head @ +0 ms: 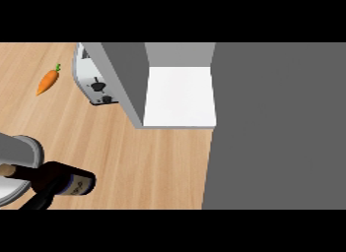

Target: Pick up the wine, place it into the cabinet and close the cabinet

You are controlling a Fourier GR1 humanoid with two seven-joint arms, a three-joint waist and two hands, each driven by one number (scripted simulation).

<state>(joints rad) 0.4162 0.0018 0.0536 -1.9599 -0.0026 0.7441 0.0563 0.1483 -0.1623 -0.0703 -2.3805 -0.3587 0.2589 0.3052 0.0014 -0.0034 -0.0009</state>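
**While wine bottle (pixel 55 179) sits on counter, cabinet (pixel 124 74) stands open**

As the lower left shows, the wine bottle is still on the counter (pixel 146 162). It stands in front of a grey, silver-rimmed object (pixel 12 157), corked neck pointing left and labelled body to the right. Black fingers of the left hand show beside the body and are not yet closed round it; the palm is hidden. The right hand is not in view.

Further up, a carrot (pixel 48 81) lies on the wood. A toaster (pixel 95 86) stands just beside the cabinet's left wall. The cabinet's white shelf (pixel 179 96) shows between its walls, and its grey door (pixel 285 128) is swung open at the far right.

Assessment: the bottle is glass, so rigid, smooth and breakable, and likely heavy toward the base if full. A hold round the wide body near the label seems sounder than one on the thin neck, which would let the weight swing.

Risk: knocking the glass on the cabinet wall or the shelf edge on entry.
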